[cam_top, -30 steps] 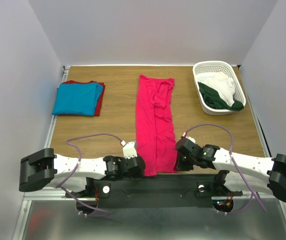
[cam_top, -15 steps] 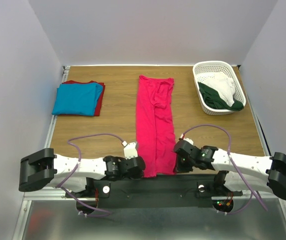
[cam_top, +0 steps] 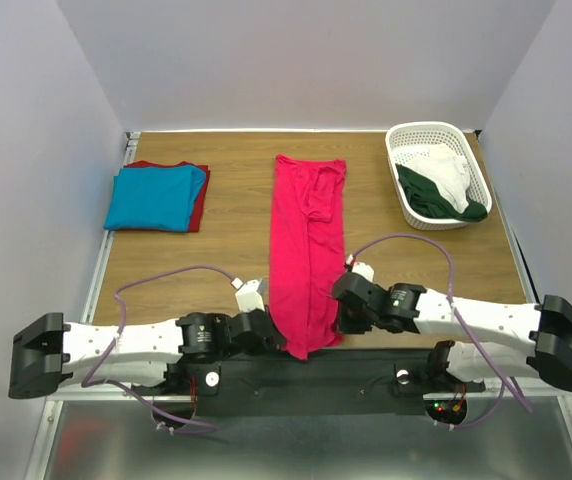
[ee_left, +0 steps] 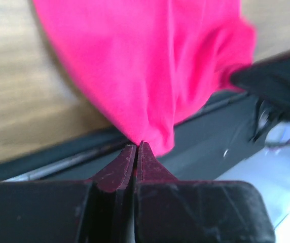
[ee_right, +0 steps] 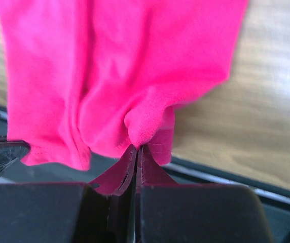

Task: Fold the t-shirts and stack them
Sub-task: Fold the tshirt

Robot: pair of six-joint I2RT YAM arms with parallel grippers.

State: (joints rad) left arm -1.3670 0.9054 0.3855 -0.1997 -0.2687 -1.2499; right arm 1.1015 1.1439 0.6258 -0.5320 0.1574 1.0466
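The left gripper [ee_left: 136, 148] and the right gripper [ee_right: 136, 149] are each pinching one near hem corner of the crimson-pink t-shirt [cam_top: 308, 240]. The shirt is lying lengthwise, stretching away from both toward the far edge of the table [cam_top: 226, 250].

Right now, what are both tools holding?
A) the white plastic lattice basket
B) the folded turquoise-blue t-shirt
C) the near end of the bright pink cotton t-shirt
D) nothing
C: the left tool and the right tool are each shut on the near hem of the bright pink cotton t-shirt.
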